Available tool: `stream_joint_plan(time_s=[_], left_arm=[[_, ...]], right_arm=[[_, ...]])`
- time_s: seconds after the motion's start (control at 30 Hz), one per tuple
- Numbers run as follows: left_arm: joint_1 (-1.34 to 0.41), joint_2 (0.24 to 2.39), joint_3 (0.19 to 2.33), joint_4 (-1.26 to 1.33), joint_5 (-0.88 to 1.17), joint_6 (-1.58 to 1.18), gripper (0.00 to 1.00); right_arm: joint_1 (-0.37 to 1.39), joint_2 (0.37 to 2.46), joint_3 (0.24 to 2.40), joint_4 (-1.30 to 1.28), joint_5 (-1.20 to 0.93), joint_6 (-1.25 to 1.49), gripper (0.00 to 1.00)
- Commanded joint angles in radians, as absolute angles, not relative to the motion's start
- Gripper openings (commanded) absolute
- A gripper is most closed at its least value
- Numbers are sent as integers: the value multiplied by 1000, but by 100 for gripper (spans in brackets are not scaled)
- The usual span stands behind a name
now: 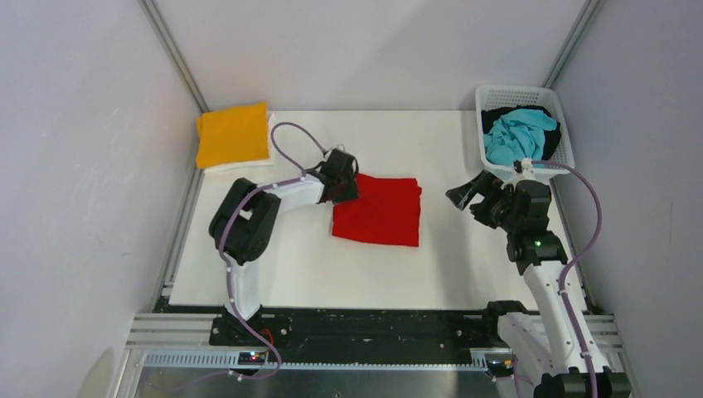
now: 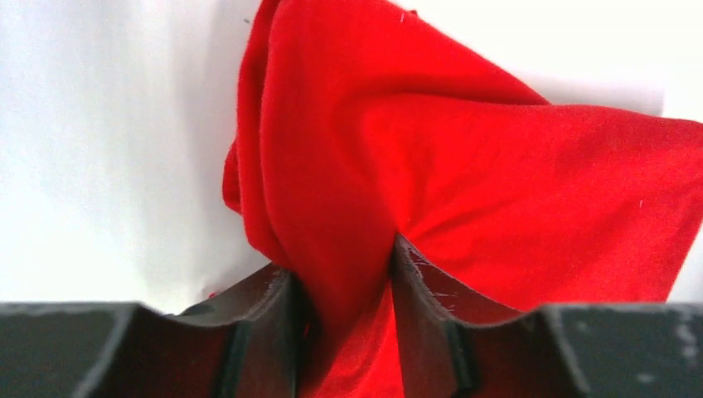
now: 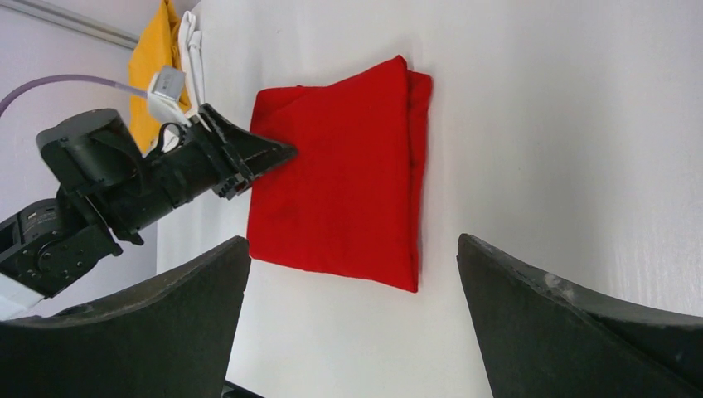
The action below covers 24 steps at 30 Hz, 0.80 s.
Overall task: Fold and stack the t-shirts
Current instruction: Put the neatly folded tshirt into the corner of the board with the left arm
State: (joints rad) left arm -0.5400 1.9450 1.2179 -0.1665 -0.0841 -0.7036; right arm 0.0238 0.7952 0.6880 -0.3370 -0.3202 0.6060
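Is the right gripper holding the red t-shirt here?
No, the right gripper is open and empty, apart from the red t-shirt; the left gripper is still closing on its edge.

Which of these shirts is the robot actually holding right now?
None yet: the left arm's jaws are still closing on the edge of the red shirt mid-table. The orange-yellow shirt lies folded in the far-left corner; the turquoise shirt and black shirt sit in the basket.

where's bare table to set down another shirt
Bare table runs along the far edge between the orange-yellow shirt and the basket, and along the near edge in front of the red shirt. Crowded: the left gripper closing on the red shirt's left edge, and the right gripper beside the basket.
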Motion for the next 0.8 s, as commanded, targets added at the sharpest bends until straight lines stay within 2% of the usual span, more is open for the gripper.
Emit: stream_joint_plan(time_s=[0.0,0.03,0.13,0.17,0.43,0.53,0.77], left_arm=[[-599,1988,1281,-331,-210,-718,37],[-612,1989,1292,-342,-225,-716,32],[-630,1995,1314,-380,-293,-682,3],[-633,1994,1328,-400,-342,-653,1],[-603,1927,1429,-456,-738,-374,0],[-520,1938,1485,-393,-774,-244,0],[-338,2023,1667,-246,-707,82,0]], right_arm=[[22,762,688,-353,-314,584,100],[23,759,688,-354,-313,583,99],[22,757,685,-350,-319,580,99],[22,758,684,-348,-320,578,99],[22,759,679,-344,-307,566,100],[23,766,678,-342,-308,565,99],[22,805,665,-287,-286,557,99]])
